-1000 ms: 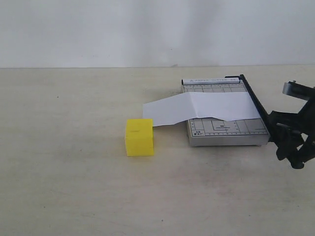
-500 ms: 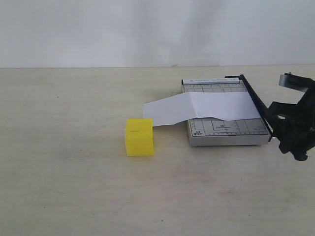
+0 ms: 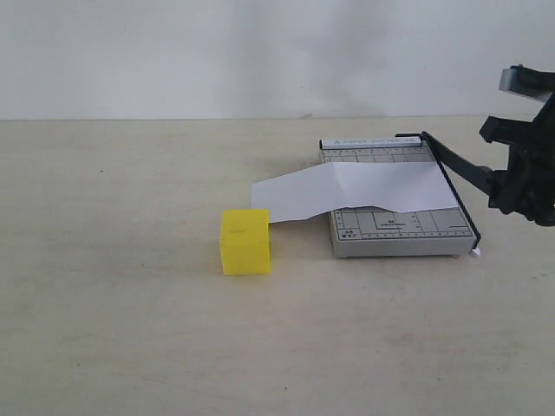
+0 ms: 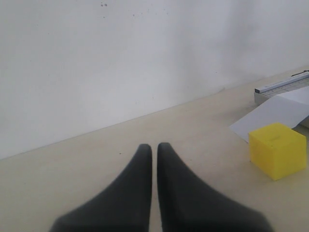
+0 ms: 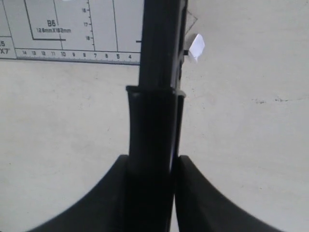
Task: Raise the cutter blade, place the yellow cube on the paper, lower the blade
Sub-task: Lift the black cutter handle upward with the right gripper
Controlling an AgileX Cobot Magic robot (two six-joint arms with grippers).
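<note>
Clamping the thick black handle of the cutter blade (image 3: 460,165), the right gripper (image 5: 152,160) sits at the far right of the exterior view. Its jaws are closed on the handle from both sides, as the right wrist view shows. The blade slopes upward from its hinge at the back corner of the grey cutter board (image 3: 403,232), so the handle end is clear of the board's right edge. The board lies flat on the bench (image 3: 130,329). A small white scrap (image 3: 474,253) lies on the bench by the board's front right corner.

The paper (image 3: 355,191) lies across the board under the tilted blade. Its creased left end overhangs the board's left side and reaches toward the bench. The yellow cube (image 3: 245,242) stands on the bench to the left of the board, just beside the paper's left corner. Whether the cube touches the sheet cannot be told, but it is not on it.

The left gripper (image 4: 154,151) appears only in the left wrist view. Its jaws are drawn almost together with only a thin slit between them, and they hold nothing. The cube and the paper's end lie well apart from them.
</note>
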